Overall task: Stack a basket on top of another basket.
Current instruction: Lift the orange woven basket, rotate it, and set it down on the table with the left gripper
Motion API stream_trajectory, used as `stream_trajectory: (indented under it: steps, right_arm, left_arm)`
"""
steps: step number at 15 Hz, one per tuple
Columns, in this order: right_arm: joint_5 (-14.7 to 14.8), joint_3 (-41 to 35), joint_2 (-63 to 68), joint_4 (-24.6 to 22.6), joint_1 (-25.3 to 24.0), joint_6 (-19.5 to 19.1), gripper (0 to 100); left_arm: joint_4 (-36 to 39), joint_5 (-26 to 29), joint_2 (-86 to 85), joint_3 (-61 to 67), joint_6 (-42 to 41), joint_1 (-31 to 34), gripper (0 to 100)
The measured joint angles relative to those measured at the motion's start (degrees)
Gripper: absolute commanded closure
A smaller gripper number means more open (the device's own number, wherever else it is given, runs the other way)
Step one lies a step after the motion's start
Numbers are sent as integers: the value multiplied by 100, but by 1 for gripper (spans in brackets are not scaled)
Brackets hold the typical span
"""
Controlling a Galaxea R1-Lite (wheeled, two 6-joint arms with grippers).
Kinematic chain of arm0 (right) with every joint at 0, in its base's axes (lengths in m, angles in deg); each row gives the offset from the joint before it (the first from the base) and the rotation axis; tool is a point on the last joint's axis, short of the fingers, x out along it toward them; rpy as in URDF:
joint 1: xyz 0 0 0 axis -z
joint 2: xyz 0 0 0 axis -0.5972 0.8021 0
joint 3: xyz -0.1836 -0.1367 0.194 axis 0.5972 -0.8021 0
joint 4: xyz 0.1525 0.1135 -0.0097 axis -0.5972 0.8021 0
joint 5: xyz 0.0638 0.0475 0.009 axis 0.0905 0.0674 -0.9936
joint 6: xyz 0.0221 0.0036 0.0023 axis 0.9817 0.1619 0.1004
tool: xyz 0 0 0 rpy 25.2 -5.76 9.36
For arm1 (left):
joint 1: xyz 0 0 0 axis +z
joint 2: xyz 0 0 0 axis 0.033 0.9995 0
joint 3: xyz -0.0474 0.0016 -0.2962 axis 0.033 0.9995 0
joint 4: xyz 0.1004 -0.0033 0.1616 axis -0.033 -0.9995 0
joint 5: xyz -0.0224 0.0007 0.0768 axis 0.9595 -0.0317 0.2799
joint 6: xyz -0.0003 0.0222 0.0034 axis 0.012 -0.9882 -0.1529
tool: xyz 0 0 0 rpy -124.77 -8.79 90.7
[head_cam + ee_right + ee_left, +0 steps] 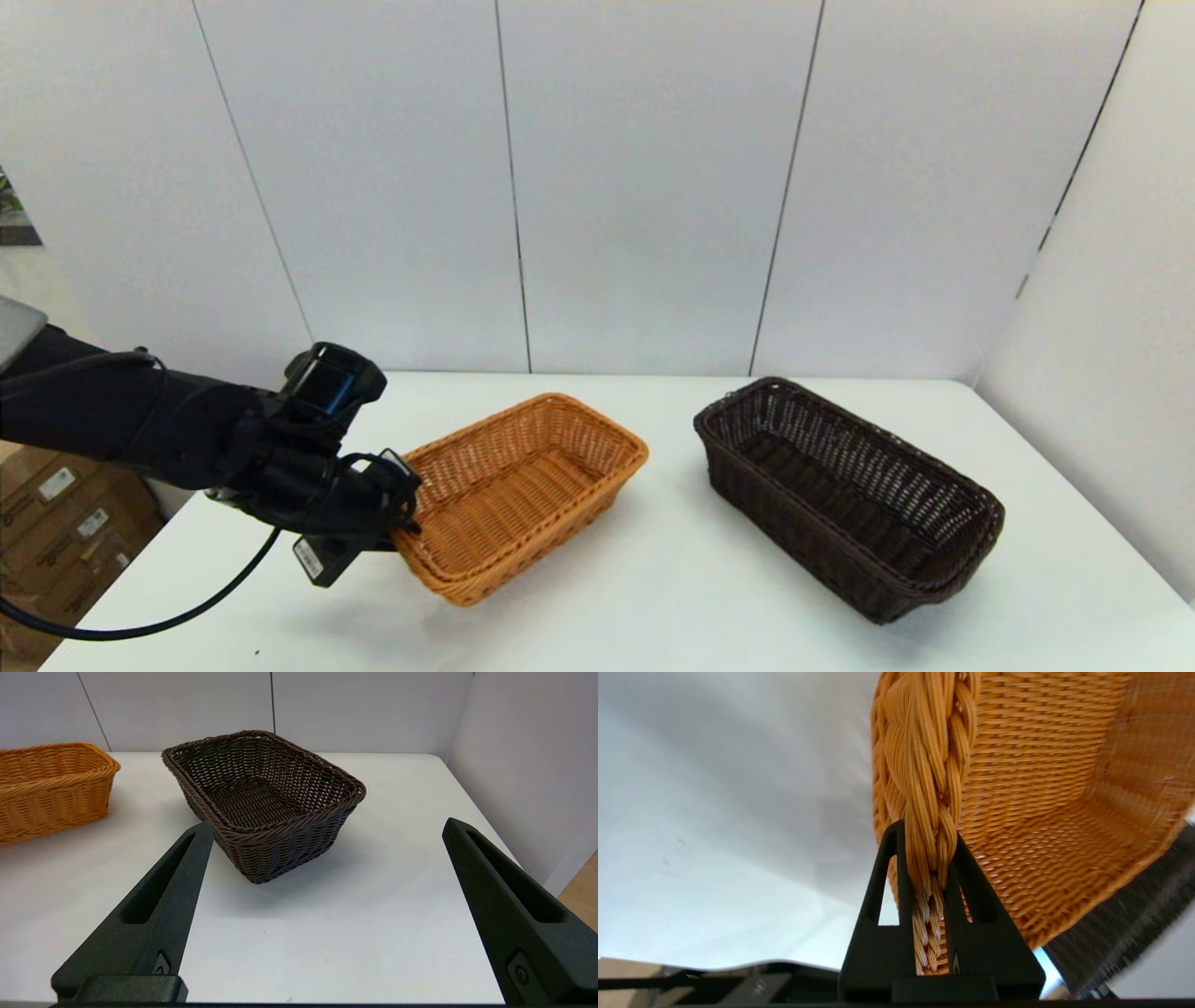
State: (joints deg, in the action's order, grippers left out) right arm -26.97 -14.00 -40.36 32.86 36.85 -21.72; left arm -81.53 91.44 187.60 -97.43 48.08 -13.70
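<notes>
Clamped on the braided rim of the orange-tan basket, your left gripper tilts it; the dark brown basket sits well apart, unstacked, your right gripper wide open and empty near it.

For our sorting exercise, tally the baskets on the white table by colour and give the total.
Orange-tan basket: 1, its braided rim gripped by the left end effector
Dark brown basket: 1, standing free on the table
Total: 2
</notes>
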Motion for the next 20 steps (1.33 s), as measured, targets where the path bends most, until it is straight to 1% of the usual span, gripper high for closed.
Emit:
stream_trajectory:
  steps: [5,8,12,14,17,20]
  right_arm:
    - [0,0,0,0,0,1,0]
    - [-2,0,2,0,0,0,0]
    - [2,0,0,0,0,1,0]
    - [0,0,0,0,0,1,0]
    - [0,0,0,0,0,1,0]
    - [0,0,0,0,0,1,0]
  left_arm:
    - [179,557,-269,180,-39,22,100]
    - [210,907,-410,455,-318,30,100]
    - [122,1460,-794,905,-1359,52,100]
    - [-201,1519,-951,972,-2026,63,100]
    - [-916,1792,-1083,880,-3176,168,100]
    - [-1136,1801,-980,714,-3910,304,100]
